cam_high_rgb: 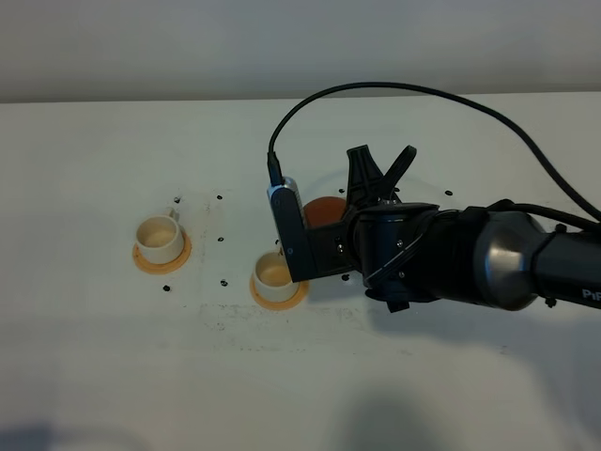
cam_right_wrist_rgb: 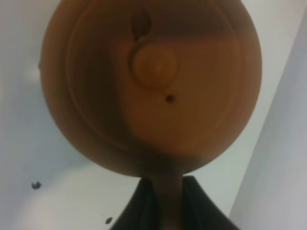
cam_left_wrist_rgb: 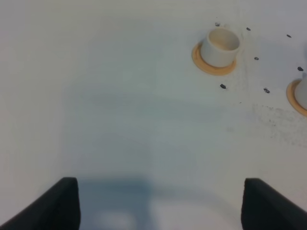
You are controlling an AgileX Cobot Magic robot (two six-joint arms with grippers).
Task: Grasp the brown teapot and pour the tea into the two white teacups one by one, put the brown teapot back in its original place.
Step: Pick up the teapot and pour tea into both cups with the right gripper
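Observation:
The brown teapot [cam_high_rgb: 324,210] is held just right of and behind the nearer white teacup [cam_high_rgb: 274,275]. My right gripper [cam_high_rgb: 344,222] is shut on its loop handle, and the wrist is rolled toward that cup. In the right wrist view the brown teapot [cam_right_wrist_rgb: 151,81] fills the frame lid-on, its handle pinched in my right gripper [cam_right_wrist_rgb: 168,194]. The other white teacup [cam_high_rgb: 158,239] stands further left. The left wrist view shows this white teacup [cam_left_wrist_rgb: 220,45] and the edge of the second teacup [cam_left_wrist_rgb: 303,93], with my left gripper [cam_left_wrist_rgb: 158,206] open over bare table. The original place is hidden by the arm.
Each cup sits on an orange-tan coaster [cam_high_rgb: 141,261], [cam_high_rgb: 299,297]. Small dark marks [cam_high_rgb: 224,281] dot the white table around the cups. A black cable [cam_high_rgb: 394,89] loops above the right arm. The left arm is outside the high view.

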